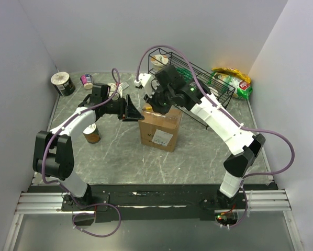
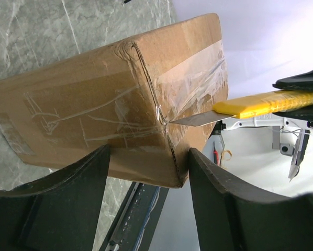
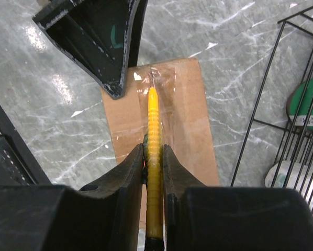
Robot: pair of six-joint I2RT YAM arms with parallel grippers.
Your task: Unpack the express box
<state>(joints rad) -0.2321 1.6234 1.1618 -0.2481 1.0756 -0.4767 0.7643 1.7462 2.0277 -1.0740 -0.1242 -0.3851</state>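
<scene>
Knife [image 3: 154, 130] pinched in right fingers [image 3: 127, 180], angled down, blade on express box [image 2: 88, 110]; left fingers [image 2: 67, 209] gripping box edge, level

We see left arm [image 1: 73, 123] bent at the elbow, forearm reaching right. Left gripper [image 2: 148, 156] has jaws part shut, gripping the box's edge. Right arm [image 1: 219, 117] stretches forward-left, wrist tipped down. Right gripper [image 3: 153, 150] is clamped on yellow knife [image 3: 153, 112], blade toward the left gripper.

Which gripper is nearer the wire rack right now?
Right. The right gripper, holding the knife, hangs over the box, with the rack just beyond it. The left gripper sits at the box's left end, farther from the rack.
</scene>
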